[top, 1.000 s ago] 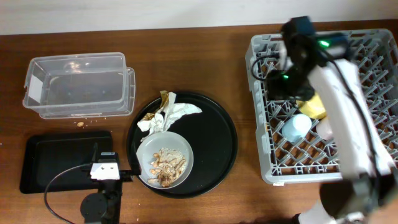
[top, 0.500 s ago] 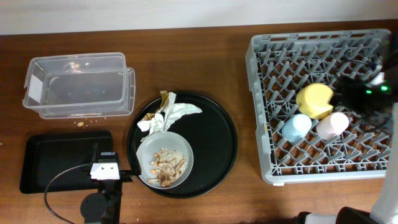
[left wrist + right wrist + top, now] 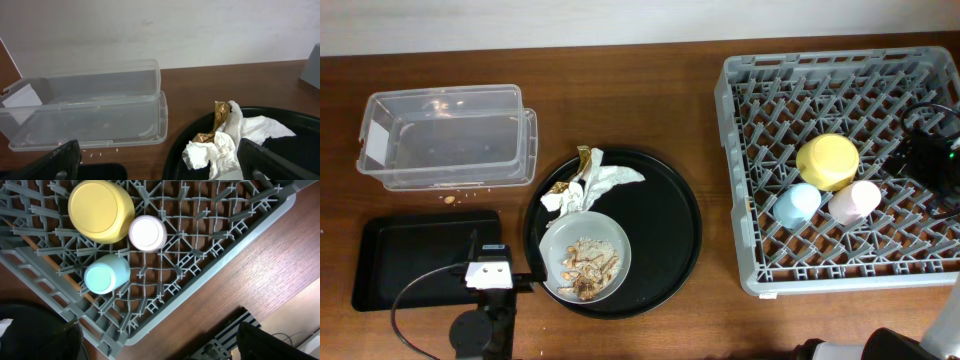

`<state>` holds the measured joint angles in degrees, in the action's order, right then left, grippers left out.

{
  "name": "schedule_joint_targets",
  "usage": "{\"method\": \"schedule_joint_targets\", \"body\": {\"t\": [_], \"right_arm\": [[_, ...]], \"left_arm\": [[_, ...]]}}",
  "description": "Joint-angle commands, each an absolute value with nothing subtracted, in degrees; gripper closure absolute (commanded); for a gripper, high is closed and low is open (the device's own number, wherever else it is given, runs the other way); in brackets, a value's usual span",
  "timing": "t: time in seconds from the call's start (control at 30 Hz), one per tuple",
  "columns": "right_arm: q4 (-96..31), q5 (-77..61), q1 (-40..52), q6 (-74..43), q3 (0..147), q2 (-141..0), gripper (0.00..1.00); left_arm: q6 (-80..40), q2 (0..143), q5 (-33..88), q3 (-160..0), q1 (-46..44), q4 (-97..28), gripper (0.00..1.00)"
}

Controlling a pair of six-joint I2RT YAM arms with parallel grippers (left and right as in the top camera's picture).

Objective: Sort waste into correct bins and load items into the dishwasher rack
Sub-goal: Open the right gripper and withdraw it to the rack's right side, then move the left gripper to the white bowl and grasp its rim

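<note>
Dishwasher rack (image 3: 745,150), right side of the overhead view, already has the yellow bowl (image 3: 827,161), light-blue cup (image 3: 798,203) and pink cup (image 3: 853,202). Still to do, I'd say: the grey plate (image 3: 560,240) at lower middle, with its food scraps (image 3: 588,265), and the napkins (image 3: 595,185) touching it. Left hand (image 3: 159,150) and right hand (image 3: 159,327) are both spread, holding nothing.

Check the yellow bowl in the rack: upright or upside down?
Upside down: the yellow bowl shows a closed base, no hollow.
</note>
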<state>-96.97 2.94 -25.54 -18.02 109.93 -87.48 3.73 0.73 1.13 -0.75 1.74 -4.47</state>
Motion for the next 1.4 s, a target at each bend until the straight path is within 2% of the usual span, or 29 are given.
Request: {"method": "schedule_joint_targets", "body": {"t": [0.0,0.07,0.13,0.27,0.37,0.43,0.53,0.6,0.7,0.8,0.87,0.97,1.07,1.13,1.17,1.2,1.37], "right_arm": [[-97.1,3.3,-25.9,-18.5,110.1,-87.6,0.01],[-97.1,3.3,-25.9,-18.5,110.1,-87.6,0.01],[-97.1,3.3,-25.9,-18.5,110.1,-87.6,0.01],[-97.1,3.3,-25.9,-18.5,110.1,-87.6,0.01],[-97.1,3.3,-25.9,-18.5,110.1,-87.6,0.01],[-97.1,3.3,-25.9,-18.5,110.1,-87.6,0.01],[-97.1,3.3,-25.9,-18.5,110.1,-87.6,0.01],[-97.1,3.3,-25.9,-18.5,110.1,-87.6,0.01],[-97.1,3.3,-25.9,-18.5,110.1,-87.6,0.01],[-97.1,3.3,-25.9,-18.5,110.1,-87.6,0.01],[-97.1,3.3,-25.9,-18.5,110.1,-87.6,0.01],[-97.1,3.3,-25.9,-18.5,110.1,-87.6,0.01],[-97.1,3.3,-25.9,-18.5,110.1,-87.6,0.01],[-97.1,3.3,-25.9,-18.5,110.1,-87.6,0.01],[-97.1,3.3,-25.9,-18.5,110.1,-87.6,0.01],[-97.1,3.3,-25.9,-18.5,110.1,-87.6,0.01],[-97.1,3.3,-25.9,-18.5,110.1,-87.6,0.01]], "left_arm": [[-1.8,0.4,10.3,-0.6,1.2,-3.6,0.01],[-17.6,0.4,41.0,-0.6,0.6,1.5,0.01],[-23.8,0.4,54.7,-0.6,-0.1,6.2,0.01],[-24.3,0.4,58.9,-0.6,-0.3,9.9,0.01],[-29.2,0.4,58.8,-0.8,-0.3,23.3,0.01],[-29.5,0.4,57.5,-2.4,-0.2,25.8,0.01],[-25.4,1.7,56.1,-6.3,-0.2,20.8,0.01],[-18.4,4.6,53.4,-12.0,-0.2,9.8,0.01],[-5.2,12.5,42.9,-23.7,-0.2,-11.3,0.01],[-0.5,23.7,23.8,-37.3,-0.2,-32.0,0.01],[0.1,32.8,16.0,-47.2,-0.2,-44.3,0.01],[0.1,44.1,26.4,-58.7,-0.2,-53.3,0.01],[0.0,50.4,38.0,-62.9,-0.3,-52.4,0.01],[-0.1,52.9,40.2,-63.7,-0.8,-51.3,0.01],[-1.5,54.5,37.5,-64.5,-2.0,-51.4,0.01],[-5.7,56.9,29.6,-66.6,-4.3,-53.3,0.01],[-12.4,69.3,2.7,-79.4,-19.3,-68.3,0.01]]}}
